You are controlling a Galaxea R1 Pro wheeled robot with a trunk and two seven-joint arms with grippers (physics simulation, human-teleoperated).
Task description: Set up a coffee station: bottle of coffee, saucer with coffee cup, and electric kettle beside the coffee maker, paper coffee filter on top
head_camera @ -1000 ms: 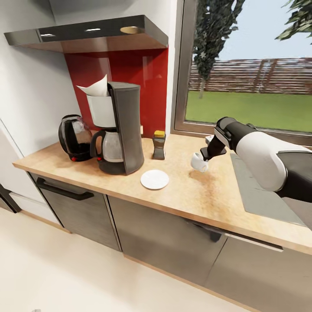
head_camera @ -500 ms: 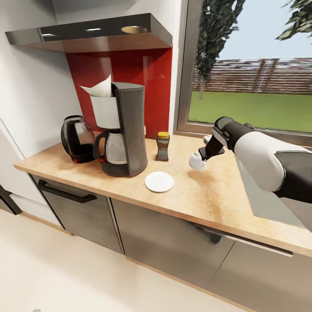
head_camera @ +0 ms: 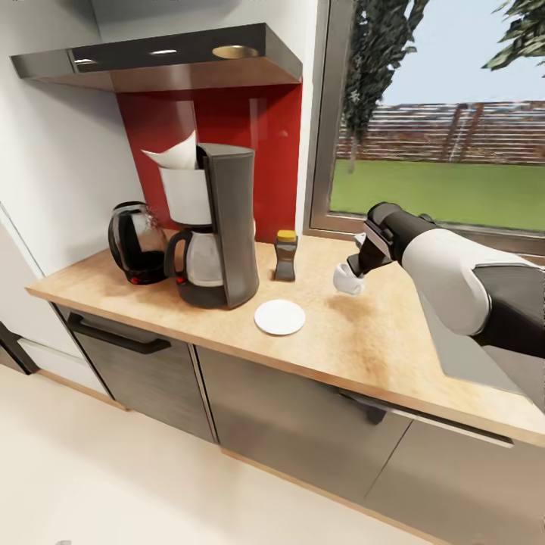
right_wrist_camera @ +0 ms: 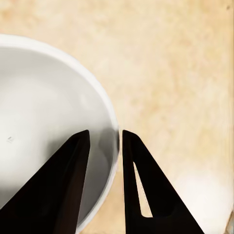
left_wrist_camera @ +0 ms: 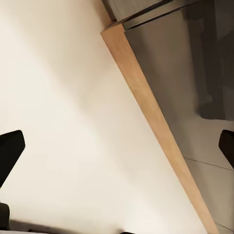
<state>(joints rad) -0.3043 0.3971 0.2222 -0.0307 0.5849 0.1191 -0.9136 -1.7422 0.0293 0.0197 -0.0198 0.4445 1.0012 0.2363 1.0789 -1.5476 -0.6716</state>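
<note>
My right gripper [head_camera: 356,266] is shut on the rim of the white coffee cup [head_camera: 348,281], holding it just above the kitchen countertop [head_camera: 356,341], right of the saucer [head_camera: 279,316]. In the right wrist view the two black fingers [right_wrist_camera: 73,180] pinch the coffee cup's wall [right_wrist_camera: 44,122]. The coffee maker [head_camera: 216,223] stands on the counter with the paper coffee filter [head_camera: 175,155] on its basket. The electric kettle [head_camera: 136,242] is beside it on the left, the bottle of coffee [head_camera: 285,256] on the right. My left gripper [left_wrist_camera: 117,146] is open over the floor.
A dark hood-like slab [head_camera: 163,64] hangs above the red backsplash [head_camera: 257,144]. A window [head_camera: 446,144] lies behind the counter, and a flat grey panel lies under my right arm. Grey cabinet fronts [head_camera: 295,416] run below; the left wrist view has a wooden baseboard strip [left_wrist_camera: 156,122].
The head view has shifted slightly, so the scene moved right in the picture. My right gripper with the cup has drifted a little up and toward the back of the counter.
</note>
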